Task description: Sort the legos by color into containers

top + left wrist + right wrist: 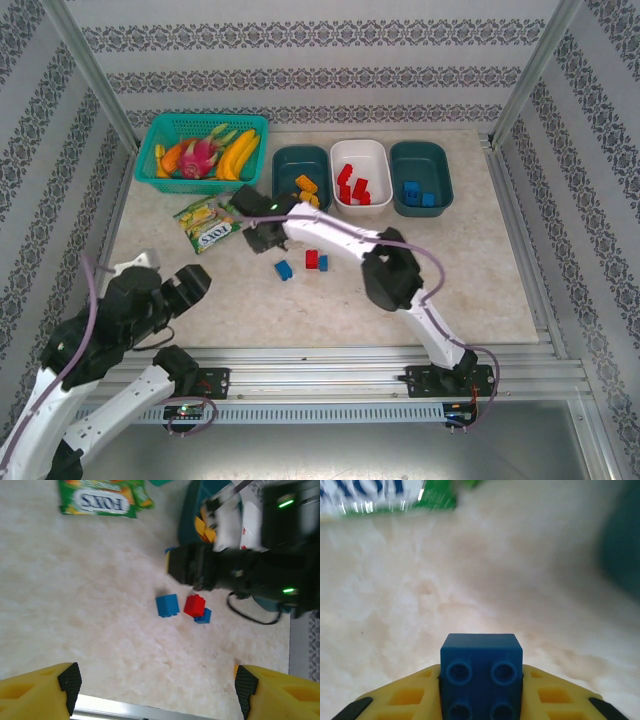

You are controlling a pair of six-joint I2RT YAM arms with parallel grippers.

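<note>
My right gripper is shut on a blue lego, studs facing the camera, just above the table. From above, that gripper reaches left, in front of the left teal container holding orange legos. The white container holds red legos, and the right teal container holds blue legos. Loose on the table lie a blue lego, a red lego and a smaller blue lego. My left gripper hangs open near the front edge, nothing between its fingers.
A green snack packet lies left of the right gripper. The turquoise mesh basket with toy fruit stands at the back left. The right arm stretches across the middle of the table. A metal rail runs along the front.
</note>
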